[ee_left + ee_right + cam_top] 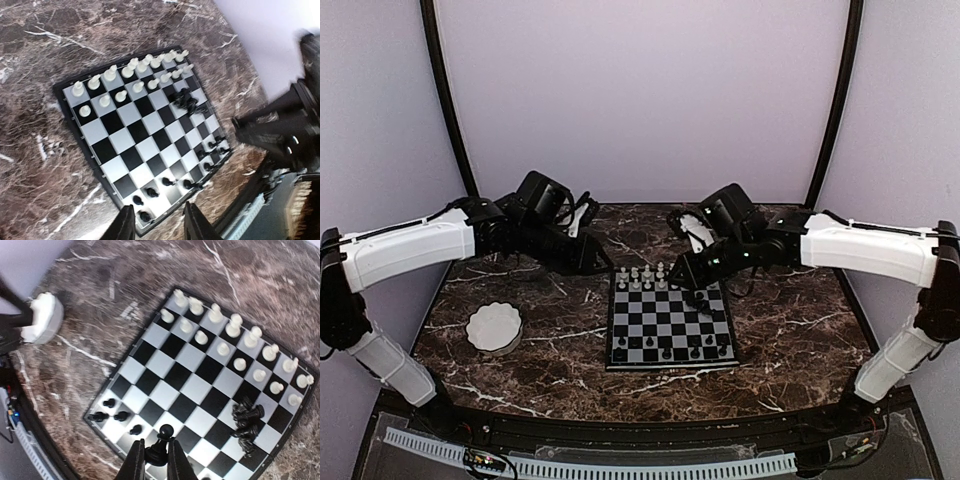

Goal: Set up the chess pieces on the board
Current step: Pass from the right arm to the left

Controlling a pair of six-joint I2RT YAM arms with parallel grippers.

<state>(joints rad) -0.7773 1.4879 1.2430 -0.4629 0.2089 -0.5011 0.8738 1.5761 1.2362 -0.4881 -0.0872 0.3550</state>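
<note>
The board (670, 330) lies in the middle of the marble table. White chessmen (642, 276) stand in two rows along its far edge, also in the right wrist view (225, 337). A heap of black chessmen (247, 422) lies on the board near the white rows. Several black chessmen (112, 412) stand at the near corner. My right gripper (156, 460) is shut on a black pawn (163, 445) and holds it above the board. My left gripper (159, 225) is open and empty, above the board's left edge. From above, it (595, 262) hangs left of the white rows.
A white scalloped bowl (495, 327) stands on the table left of the board, also in the right wrist view (44, 317). The right arm (280, 130) shows at the right of the left wrist view. The table's front edge carries a slotted rail (620, 465).
</note>
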